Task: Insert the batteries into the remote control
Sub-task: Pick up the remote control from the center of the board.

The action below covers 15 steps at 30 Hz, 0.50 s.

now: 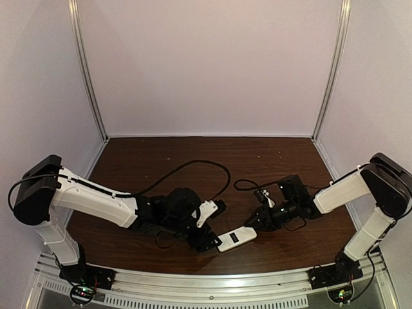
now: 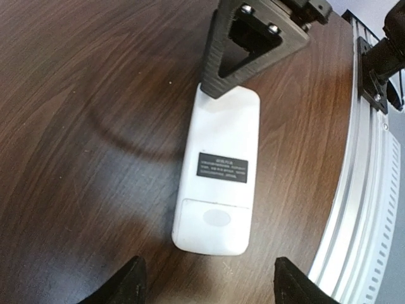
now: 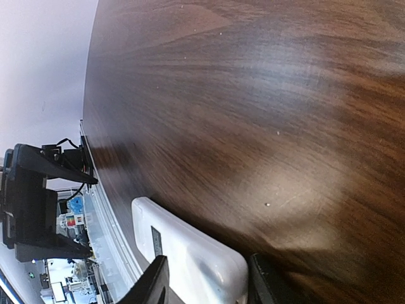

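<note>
dark wood table (image 1: 161, 154), pale walls (image 1: 206, 64); black label (image 2: 222, 167) on remote (image 2: 215, 209) unreadable; left gripper (image 2: 210, 275) spread apart, right gripper (image 3: 209, 263) clamps the remote.

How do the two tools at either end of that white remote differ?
The left tool is spread wide, its fingers clear of the remote control on both sides. The right tool is narrower, fingers snug against the remote's end, apparently gripping it. The left tool sits at the end with the oval thumb mark, the right tool at the plain end. Both are black and low over the table.
</note>
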Each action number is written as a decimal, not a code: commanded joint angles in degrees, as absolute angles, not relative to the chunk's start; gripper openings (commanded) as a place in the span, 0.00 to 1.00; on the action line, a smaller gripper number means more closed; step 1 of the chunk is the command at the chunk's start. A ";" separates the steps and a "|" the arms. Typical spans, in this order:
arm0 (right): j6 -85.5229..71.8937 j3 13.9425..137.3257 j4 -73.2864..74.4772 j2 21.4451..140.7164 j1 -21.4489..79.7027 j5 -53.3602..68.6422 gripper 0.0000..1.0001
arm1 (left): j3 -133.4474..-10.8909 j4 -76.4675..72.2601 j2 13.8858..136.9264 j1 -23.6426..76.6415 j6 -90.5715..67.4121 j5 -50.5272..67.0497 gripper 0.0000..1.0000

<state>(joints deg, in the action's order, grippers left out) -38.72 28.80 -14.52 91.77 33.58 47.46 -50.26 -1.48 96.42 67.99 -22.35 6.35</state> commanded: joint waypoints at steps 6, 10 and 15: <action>-36.83 31.33 -11.57 94.02 32.96 47.80 0.48 | -60.59 5.76 105.14 70.90 -16.59 -1.57 0.83; -36.97 31.44 -11.42 94.15 32.23 48.16 0.50 | -65.18 9.30 109.06 70.91 -17.22 -1.73 0.84; -36.74 31.74 -10.87 93.67 31.19 48.48 0.54 | -68.51 12.26 112.35 70.90 -17.99 -0.10 0.79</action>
